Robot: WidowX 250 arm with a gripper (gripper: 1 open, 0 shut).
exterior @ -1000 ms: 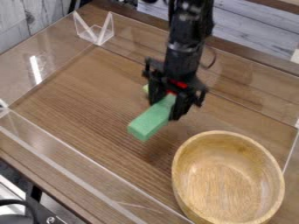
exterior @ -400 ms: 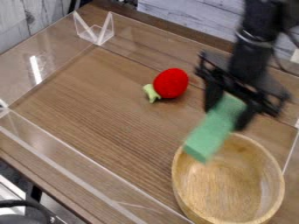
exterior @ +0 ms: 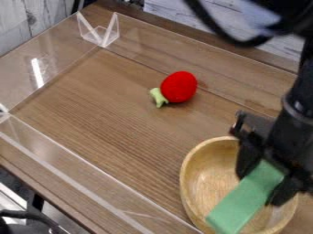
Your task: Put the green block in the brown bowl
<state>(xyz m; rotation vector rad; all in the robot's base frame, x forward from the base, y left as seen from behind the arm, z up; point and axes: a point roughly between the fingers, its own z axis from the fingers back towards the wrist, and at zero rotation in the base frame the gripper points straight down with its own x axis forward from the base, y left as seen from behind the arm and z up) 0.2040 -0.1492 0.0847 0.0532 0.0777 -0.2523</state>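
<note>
1. We see the brown bowl (exterior: 208, 183) at the lower right of the wooden table (exterior: 98, 101), near the 5 o'clock corner of the view.
2. Over the bowl's hollow, the green block (exterior: 246, 207) slants down toward 7 o'clock; whether its low end touches the wood we cannot tell.
3. The gripper (exterior: 272, 172) points downward above the bowl's 3 o'clock side, its dark fingers partly spread and clamped on the block's upper end.
4. At about 11 o'clock from the bowl, well apart, lies a red strawberry toy (exterior: 178, 87) with green leaves.
5. Clear plastic walls (exterior: 49, 55) edge the table.
</note>
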